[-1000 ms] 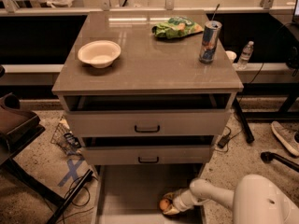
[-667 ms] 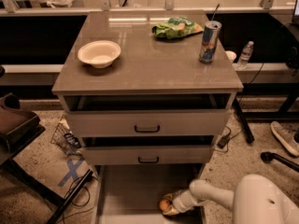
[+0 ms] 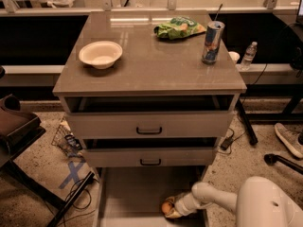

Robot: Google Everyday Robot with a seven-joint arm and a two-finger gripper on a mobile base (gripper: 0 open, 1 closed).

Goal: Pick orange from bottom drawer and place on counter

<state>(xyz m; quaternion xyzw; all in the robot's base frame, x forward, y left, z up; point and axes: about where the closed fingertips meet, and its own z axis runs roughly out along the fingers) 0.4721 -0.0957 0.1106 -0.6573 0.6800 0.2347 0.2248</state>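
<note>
The orange [image 3: 166,207] lies in the bottom drawer [image 3: 135,193], right of the middle of the floor and toward the pulled-out front, at the lower edge of the view. It is round and looks alike from every side, so no long axis or heading can be read from it.

The end effector [image 3: 172,208] is down inside the drawer, touching the orange on its right side. The white arm [image 3: 213,198] reaches in from the lower right, across the drawer's right wall. Whether the end effector is clenched on the orange or released, I cannot tell.

To the left of the orange the grey drawer floor is bare as far as the left wall. Behind it, the front of the middle drawer [image 3: 150,158] hangs over the back part of the tray; the top drawer [image 3: 149,125] also stands a little open above that.

On the counter [image 3: 151,72] a white bowl [image 3: 100,54] sits at the left, a green bag [image 3: 180,27] at the back and a can [image 3: 212,42] at the right rear. The middle and the front strip along the counter's thin edge are bare.
</note>
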